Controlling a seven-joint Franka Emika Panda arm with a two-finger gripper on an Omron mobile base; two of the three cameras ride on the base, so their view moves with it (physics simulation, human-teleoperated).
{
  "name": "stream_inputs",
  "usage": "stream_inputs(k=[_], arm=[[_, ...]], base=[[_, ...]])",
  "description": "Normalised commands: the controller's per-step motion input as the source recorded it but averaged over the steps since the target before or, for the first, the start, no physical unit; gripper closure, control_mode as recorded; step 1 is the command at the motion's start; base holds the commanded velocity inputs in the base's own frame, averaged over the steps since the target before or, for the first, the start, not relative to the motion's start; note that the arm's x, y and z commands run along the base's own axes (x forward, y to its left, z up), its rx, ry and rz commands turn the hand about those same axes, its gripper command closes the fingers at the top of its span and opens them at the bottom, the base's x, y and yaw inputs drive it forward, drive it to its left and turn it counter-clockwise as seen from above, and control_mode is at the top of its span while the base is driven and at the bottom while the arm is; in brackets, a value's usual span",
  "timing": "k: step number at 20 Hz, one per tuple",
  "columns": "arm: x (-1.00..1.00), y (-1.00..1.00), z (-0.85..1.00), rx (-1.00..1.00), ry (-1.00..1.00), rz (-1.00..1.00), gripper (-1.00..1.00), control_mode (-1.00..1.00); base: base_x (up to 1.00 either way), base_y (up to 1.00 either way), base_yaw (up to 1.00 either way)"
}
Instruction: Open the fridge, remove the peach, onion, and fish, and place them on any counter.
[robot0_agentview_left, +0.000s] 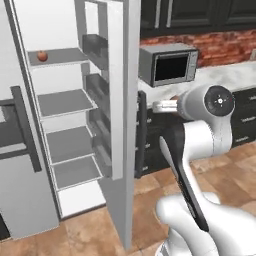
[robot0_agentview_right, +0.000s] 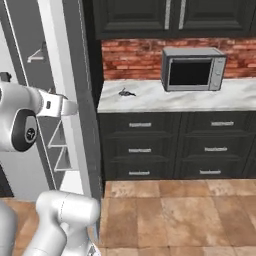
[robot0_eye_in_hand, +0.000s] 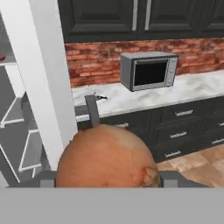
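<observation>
Pincer (robot0_eye_in_hand: 105, 177) clamped around round golden-brown onion (robot0_eye_in_hand: 106, 159), lower centre; ideally carried level to white-grey marbled counter (robot0_eye_in_hand: 131, 98), mid-frame, beside small dark fish (robot0_eye_in_hand: 99, 97); lowered gently before release.

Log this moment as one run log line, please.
fridge: door open | peach: top shelf | fish: on counter | gripper: holding onion

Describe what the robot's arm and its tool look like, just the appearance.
The arm is glossy white, built of rounded, tube-like segments. A round dark-grey cap with a small white mark closes one joint, and a dark strip runs down the lower link. No loose cables show. In the hand view, the tool has small, flat dark-grey fingers.
</observation>
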Motion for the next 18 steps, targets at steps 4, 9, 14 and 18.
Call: stream_inputs(k=[4,9,14,18], arm=[[0.0,0.0,0.0,0.0,0.0,0.0,1.0,1.0],[0.0,0.0,0.0,0.0,0.0,0.0,1.0,1.0],[0.0,0.0,0.0,0.0,0.0,0.0,1.0,1.0],[0.0,0.0,0.0,0.0,0.0,0.0,1.0,1.0]], base=[[0.73,-0.98,0.35],[1.0,-0.78,0.38],[1.0,-0.65,0.4],[1.0,-0.57,0.44]])
